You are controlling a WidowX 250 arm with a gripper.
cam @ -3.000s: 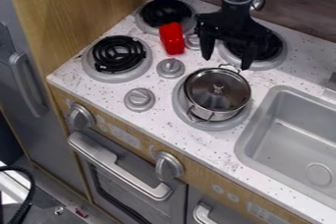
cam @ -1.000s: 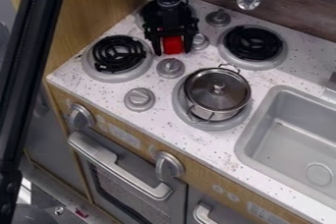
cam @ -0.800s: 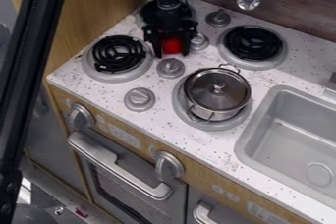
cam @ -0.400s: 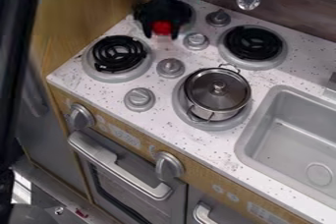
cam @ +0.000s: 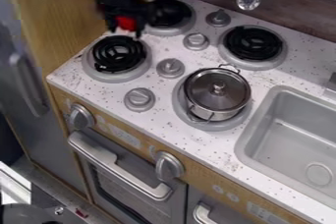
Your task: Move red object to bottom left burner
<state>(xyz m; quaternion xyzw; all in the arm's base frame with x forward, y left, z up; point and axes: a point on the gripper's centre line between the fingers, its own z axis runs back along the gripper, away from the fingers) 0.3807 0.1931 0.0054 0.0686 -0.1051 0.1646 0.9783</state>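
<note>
One red obj point(cam: 126, 23), held between the two fingers of the claw point(cam: 125, 33), pos. just behind btm-L burner point(cam: 118, 54) in camera view, approx. above its rear rim; clearance to desk point(cam: 164, 113) n/a from this angle.

Handling (est.): light, prob. rigid plastic or wood; smooth faces, so some slip risk if grip is off-ctr. Fragility prob. low. Recommended grip: opp. side faces, near mid-length, w/ lower end free for set-down. Current grip is on the sides; upper part hidden by claw.

Orientation: visible end points down, toward burner side; slight tilt poss., blurred. Long axis: cannot confirm, as only a short, approx. square portion is exposed below claw body.

Adjacent: top-L burner point(cam: 169, 14) just R of claw; grey knob point(cam: 171, 68) R of target; lidded pot point(cam: 218, 93) on btm-R burner, well apart from obj.

Step (est.): transfer, late stage; placement not done. Next: shift fwd to coil ctr, lower vert., release at contact. Caution: coil surface is uneven, obj may rock or tip; early release may drop it at rear rim.
</note>
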